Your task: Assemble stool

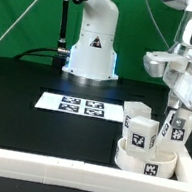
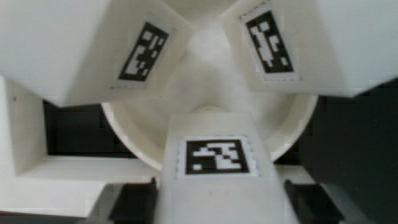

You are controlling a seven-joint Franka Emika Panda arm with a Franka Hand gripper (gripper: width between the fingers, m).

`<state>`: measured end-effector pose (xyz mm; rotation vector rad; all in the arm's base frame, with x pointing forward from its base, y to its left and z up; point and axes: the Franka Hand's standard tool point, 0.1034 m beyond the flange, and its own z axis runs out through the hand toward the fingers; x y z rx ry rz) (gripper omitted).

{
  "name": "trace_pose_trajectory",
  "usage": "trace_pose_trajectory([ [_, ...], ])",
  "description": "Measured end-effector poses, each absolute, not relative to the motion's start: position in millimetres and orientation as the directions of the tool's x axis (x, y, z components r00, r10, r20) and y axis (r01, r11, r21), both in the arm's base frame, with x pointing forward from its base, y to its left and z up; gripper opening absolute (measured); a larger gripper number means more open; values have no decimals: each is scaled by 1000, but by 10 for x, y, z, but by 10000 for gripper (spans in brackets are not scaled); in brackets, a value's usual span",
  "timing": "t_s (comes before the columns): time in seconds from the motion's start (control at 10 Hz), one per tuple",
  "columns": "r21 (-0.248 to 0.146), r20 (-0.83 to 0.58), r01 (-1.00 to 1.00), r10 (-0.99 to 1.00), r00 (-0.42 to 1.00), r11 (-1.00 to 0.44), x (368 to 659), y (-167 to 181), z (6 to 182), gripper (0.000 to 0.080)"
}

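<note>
So the stool seat (image 1: 144, 161) sits at the counter's (image 1: 20, 112) near edge, exterior view's right, against the white rail (image 1: 32, 162), legs (image 1: 139, 127) sticking up. Fingers (image 1: 176, 126) straddle one leg (image 1: 177, 128); can't tell if they're clamped. Marker board (image 1: 80, 107) lies nearby.

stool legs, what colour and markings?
White legs, each carrying a black-and-white square tag. Clearest in the wrist view.
</note>
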<state>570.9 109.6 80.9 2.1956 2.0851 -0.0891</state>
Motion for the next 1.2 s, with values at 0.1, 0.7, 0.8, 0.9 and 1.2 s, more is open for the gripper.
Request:
trace_pose_trajectory([
  [0.1, 30, -119, 992, 985, 124, -122, 5709, 1028, 818, 337],
  [0.7, 7, -102, 799, 794, 599, -602, 5678, 866, 791, 337],
  [0.8, 12, -101, 766, 761, 641, -643, 5678, 866, 791, 337],
  [0.9, 20, -100, 711, 706, 701, -703, 5678, 868, 791, 337],
  [1.2, 22, -50, 485, 484, 874, -874, 5684, 755, 788, 338],
])
